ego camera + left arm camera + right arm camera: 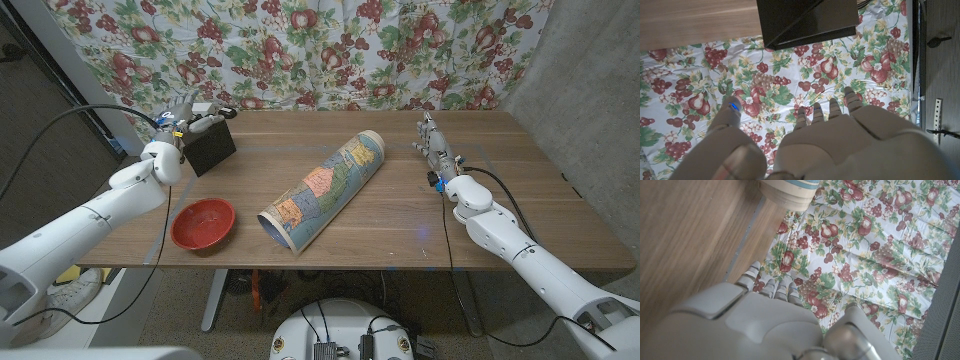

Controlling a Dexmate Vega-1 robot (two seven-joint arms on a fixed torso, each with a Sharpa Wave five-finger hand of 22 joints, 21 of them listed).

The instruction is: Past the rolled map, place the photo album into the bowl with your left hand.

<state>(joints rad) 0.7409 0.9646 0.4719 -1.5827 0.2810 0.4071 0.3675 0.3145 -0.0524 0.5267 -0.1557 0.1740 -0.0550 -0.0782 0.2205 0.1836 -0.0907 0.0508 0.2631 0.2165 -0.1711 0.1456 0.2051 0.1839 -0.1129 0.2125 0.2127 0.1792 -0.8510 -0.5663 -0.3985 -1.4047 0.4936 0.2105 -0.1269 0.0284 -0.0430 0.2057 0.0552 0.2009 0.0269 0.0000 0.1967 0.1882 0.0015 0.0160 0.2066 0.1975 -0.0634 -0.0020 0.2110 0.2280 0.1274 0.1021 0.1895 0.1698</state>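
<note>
The black photo album (211,148) stands tilted at the table's far left, and its dark underside (807,20) appears in the left wrist view. My left hand (190,118) hovers just behind and above it, fingers (812,112) apart and holding nothing, with a gap to the album. The red bowl (203,223) sits near the front left edge, empty. The rolled map (325,188) lies diagonally across the middle, between the two arms; its end (790,190) shows in the right wrist view. My right hand (432,140) stands at the far right, fingers (765,282) stretched and empty.
A fruit-print curtain (330,50) hangs right behind the table's far edge. A grey wall (590,90) stands to the right. Bare wooden tabletop (400,220) lies between the map and my right arm.
</note>
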